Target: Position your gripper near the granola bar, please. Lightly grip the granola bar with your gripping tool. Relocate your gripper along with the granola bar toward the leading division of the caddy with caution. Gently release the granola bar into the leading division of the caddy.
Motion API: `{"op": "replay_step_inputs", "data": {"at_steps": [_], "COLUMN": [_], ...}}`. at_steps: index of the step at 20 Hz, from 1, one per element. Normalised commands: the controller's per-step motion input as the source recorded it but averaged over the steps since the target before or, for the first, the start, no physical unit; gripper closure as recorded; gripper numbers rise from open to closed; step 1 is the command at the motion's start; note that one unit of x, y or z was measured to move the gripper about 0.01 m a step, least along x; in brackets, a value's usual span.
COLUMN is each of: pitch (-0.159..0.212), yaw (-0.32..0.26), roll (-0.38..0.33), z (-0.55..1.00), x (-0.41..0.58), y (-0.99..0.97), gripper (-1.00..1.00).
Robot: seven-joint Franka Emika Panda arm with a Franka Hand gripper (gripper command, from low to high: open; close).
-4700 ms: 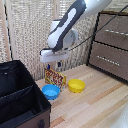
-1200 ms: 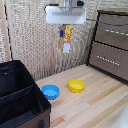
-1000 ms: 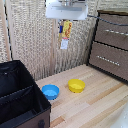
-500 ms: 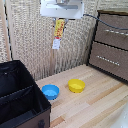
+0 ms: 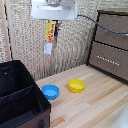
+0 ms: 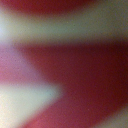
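Note:
The granola bar (image 5: 49,35) hangs upright, yellow-orange with red print and a white lower end, high above the table. My gripper (image 5: 53,25) is shut on its upper part, its white wrist at the top of the exterior view. The black caddy (image 5: 20,100) stands at the exterior view's lower left, well below the bar and to its left. Its compartment at the near end wall (image 5: 17,107) looks empty. The wrist view is filled by a blurred red and white surface (image 6: 75,65), very close to the lens.
A blue bowl (image 5: 50,91) and a yellow bowl (image 5: 76,85) sit on the wooden table (image 5: 100,107) right of the caddy. A brown drawer cabinet (image 5: 112,45) stands at the exterior view's right. A woven screen (image 5: 30,50) is behind.
The gripper has lifted the granola bar from the table by the bowls to high up, and over the last second it has carried it toward the exterior view's left.

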Motion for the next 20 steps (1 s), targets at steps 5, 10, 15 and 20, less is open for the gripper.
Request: {"op": "replay_step_inputs", "data": {"at_steps": [5, 10, 15, 20], "pitch": [0.048, 0.061, 0.061, 0.057], "yaw": [-0.113, -0.128, -0.134, -0.138], "roll": [-0.057, -0.062, -0.064, -0.059], "z": [0.01, 0.00, 0.00, 0.00], "x": [-0.118, -0.061, -0.050, -0.043], "y": [0.74, 0.74, 0.74, 0.74], "gripper": [1.00, 1.00, 1.00, 1.00]}}
